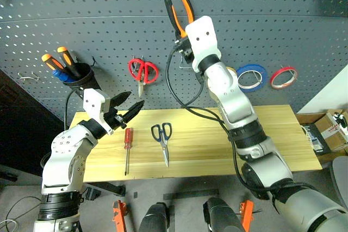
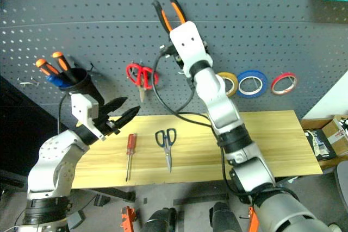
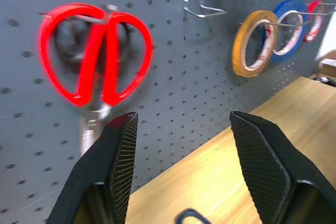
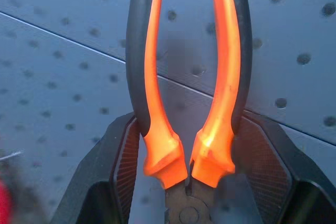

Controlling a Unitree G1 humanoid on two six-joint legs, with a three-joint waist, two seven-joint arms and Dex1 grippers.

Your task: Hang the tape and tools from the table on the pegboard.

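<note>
My right gripper (image 4: 189,124) is shut on the small orange-and-black pliers (image 1: 179,12), low on their handles. It holds them upright, high against the dark grey pegboard (image 1: 109,20). On the light wooden table (image 1: 272,134) lie the red-handled screwdriver (image 1: 128,142) and, to its right, the dark-handled scissors (image 1: 163,140). The thin red ring of tape (image 1: 284,77) hangs from a peg at the right of the pegboard. Open and holding nothing, my left gripper (image 1: 135,99) hovers above the table's left end, pointing toward the board.
Red-handled scissors (image 1: 143,70) hang on the board, with a black cup of orange-handled screwdrivers (image 1: 76,74) to their left. A yellow roll (image 2: 228,82) and a blue roll (image 1: 251,76) hang left of the red ring. A bare hook (image 3: 202,9) is nearby. A cardboard box (image 1: 329,129) sits beyond the table's right end.
</note>
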